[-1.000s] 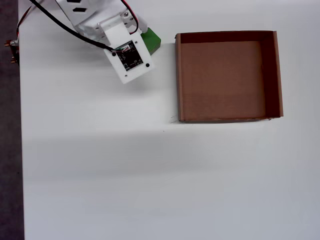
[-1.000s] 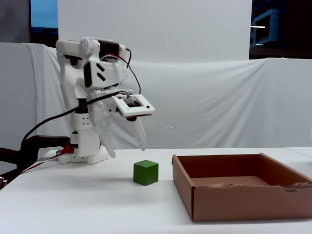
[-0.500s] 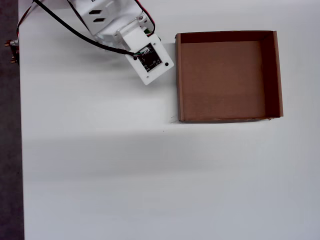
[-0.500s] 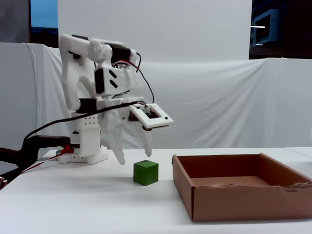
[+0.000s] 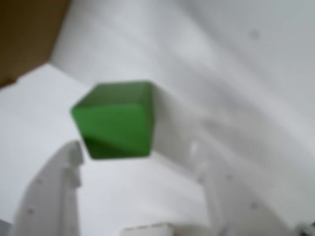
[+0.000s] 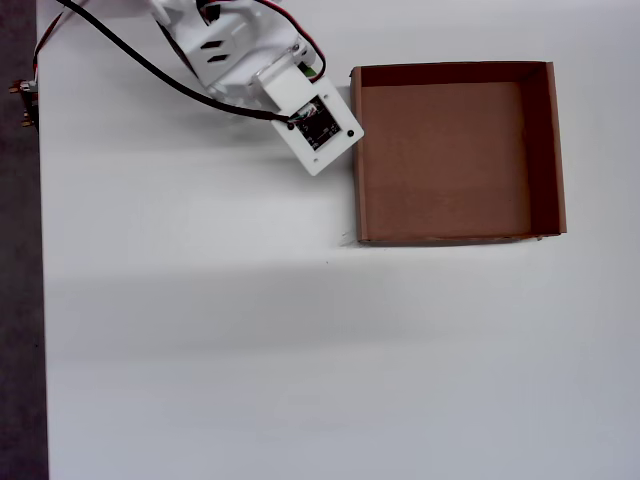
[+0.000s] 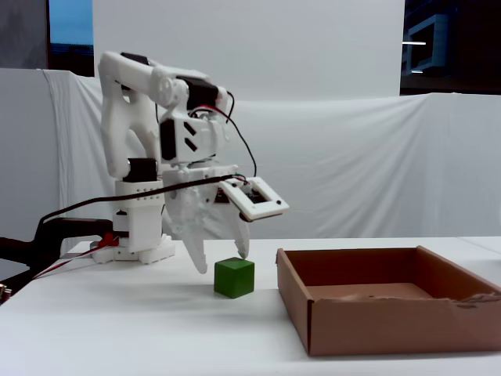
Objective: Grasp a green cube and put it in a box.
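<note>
The small solid green cube (image 7: 234, 277) looks like matte plastic or foam, can't tell which; no shine on its faces. The big shallow brown cardboard box (image 7: 376, 325) is plain raw paperboard, dull, with slightly ragged edges. The white two-finger gripper (image 7: 223, 262) has that matte plastic look. The white tabletop (image 6: 200, 330) is smooth, and the backdrop (image 7: 352, 164) is creased white cloth.

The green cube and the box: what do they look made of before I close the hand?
The green cube looks solid with matte, plain faces and no glare; plastic, foam or painted wood, I cannot tell which. The box looks like brown cardboard: dull surface, thin upright walls, a slightly ragged top edge. The hand is open, above the cube.
</note>
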You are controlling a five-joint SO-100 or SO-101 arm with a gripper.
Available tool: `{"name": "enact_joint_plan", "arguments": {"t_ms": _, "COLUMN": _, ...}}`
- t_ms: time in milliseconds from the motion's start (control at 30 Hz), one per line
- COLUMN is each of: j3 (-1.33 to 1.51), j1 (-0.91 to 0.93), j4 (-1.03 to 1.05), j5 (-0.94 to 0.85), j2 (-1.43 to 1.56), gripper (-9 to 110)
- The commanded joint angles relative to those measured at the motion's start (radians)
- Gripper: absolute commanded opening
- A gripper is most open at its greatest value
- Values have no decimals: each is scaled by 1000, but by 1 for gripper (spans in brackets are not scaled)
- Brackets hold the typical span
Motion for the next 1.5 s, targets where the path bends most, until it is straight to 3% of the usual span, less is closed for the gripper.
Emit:
{"name": "enact_joint_plan", "arguments": {"t_ms": 0, "j3": -66, "j1": -15, "j4": -3, "j5": -26, "j2": -3, "gripper": 29}}
{"name": "enact_joint_plan", "arguments": {"t_ms": 1133, "j3": -92, "j1": -80, "j4": -91, "j5": -26, "j2": -121, "gripper": 29}}
{"name": "enact_joint_plan", "arguments": {"t_ms": 1467, "j3": -80, "j1": -86, "j4": -101, "j5": -25, "j2": -124, "gripper": 23}}
